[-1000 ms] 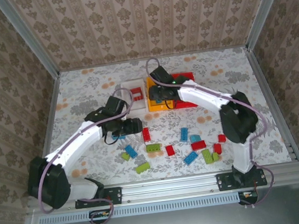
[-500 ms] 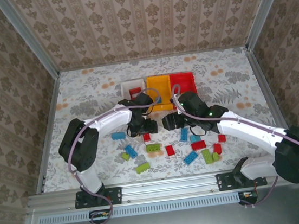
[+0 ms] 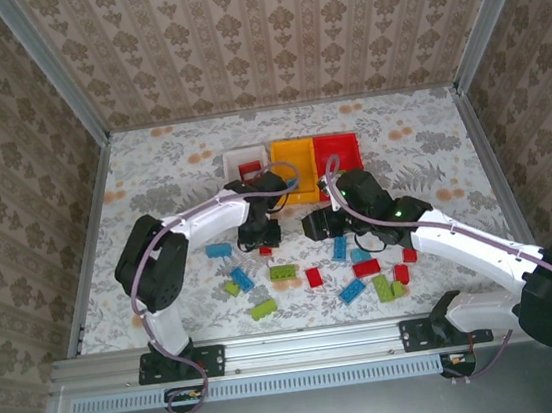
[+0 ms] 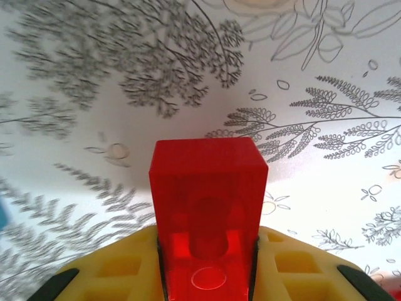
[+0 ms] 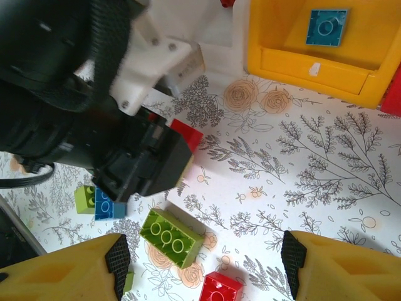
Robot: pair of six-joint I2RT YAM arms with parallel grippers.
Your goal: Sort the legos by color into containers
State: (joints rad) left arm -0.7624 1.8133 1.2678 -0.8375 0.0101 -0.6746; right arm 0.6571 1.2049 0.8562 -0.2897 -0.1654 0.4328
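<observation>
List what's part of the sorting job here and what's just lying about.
Job:
- white bin, yellow bin holding a blue brick, red bin
- loose bricks, red, blue and green, on the table
- red brick clamped in the left gripper jaws
- right gripper, open

Not the job:
- floral table cover
- wallpapered walls
- metal frame

Left gripper (image 3: pixel 259 235) is pointed down at the table, jaws clamped on a red brick (image 4: pixel 208 188), which is seated between the fingers (image 4: pixel 119 269) and sticks out past the tips. Right gripper (image 3: pixel 317 225) is held well above the table with jaws spread wide and nothing gripped between them. The left gripper's body is seen just ahead of the right jaws. Both forearms are reached inward from bent elbows.
</observation>
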